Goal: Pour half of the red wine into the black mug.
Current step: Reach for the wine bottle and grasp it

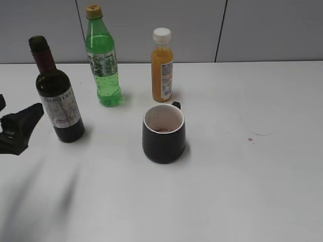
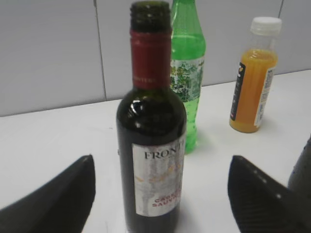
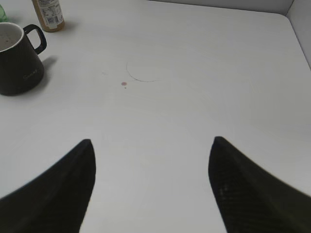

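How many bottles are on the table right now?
3. The wine bottle stands at the left, near the left gripper. The green bottle stands behind it to the right. The orange juice bottle is behind the mug. None looks hidden.

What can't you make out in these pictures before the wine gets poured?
- Wine level: the wine bottle's dark glass and label hide it in the left wrist and exterior views.
- Black mug: its handle sits mostly behind the body in the exterior view; in the right wrist view the left edge cuts off the mug.
- Left gripper: the frame bottom crops its fingers.
- Orange juice bottle: label print too small.
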